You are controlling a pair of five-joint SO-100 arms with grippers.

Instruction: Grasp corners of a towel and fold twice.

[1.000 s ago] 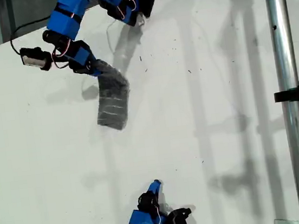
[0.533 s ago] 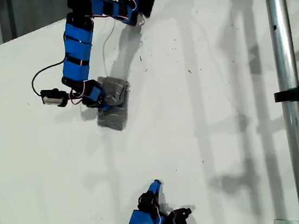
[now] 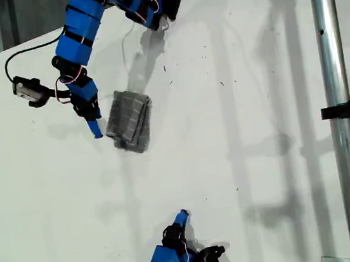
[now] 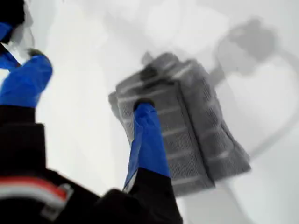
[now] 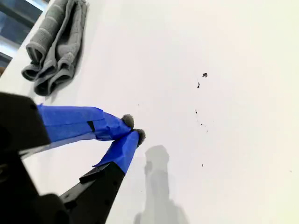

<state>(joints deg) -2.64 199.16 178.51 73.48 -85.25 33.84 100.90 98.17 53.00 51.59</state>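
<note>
The towel (image 3: 131, 120) lies folded on the bench (image 3: 242, 161); my first tool (image 3: 94, 127), beside it, gapes empty, so lift straight clear; my second tool (image 5: 133, 129) sits pinched closed.

One towel (image 3: 130, 120) — two end effectors (image 3: 95, 129)

No text, label, brand, number or sign can be read in any of the three views.
</note>
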